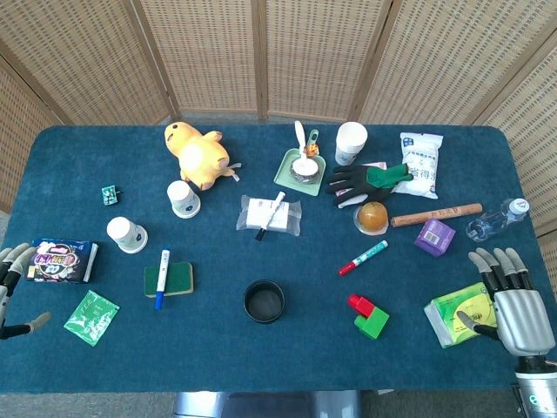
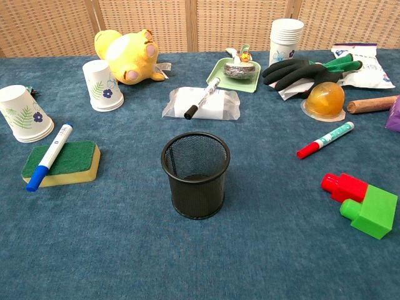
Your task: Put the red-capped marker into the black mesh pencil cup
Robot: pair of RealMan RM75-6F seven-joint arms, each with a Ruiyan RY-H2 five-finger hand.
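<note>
The red-capped marker lies flat on the blue cloth, right of centre, its red cap toward the near left. The black mesh pencil cup stands upright and looks empty, near the front middle. My right hand is at the right edge, fingers spread, holding nothing, well right of the marker. Only part of my left hand shows at the far left edge, fingers apart, nothing in it. Neither hand appears in the chest view.
A blue-capped marker lies on a green sponge. A black-capped marker rests on a wrapped packet. Red and green bricks sit near the cup; a green packet lies by my right hand. Cups, plush toy, glove further back.
</note>
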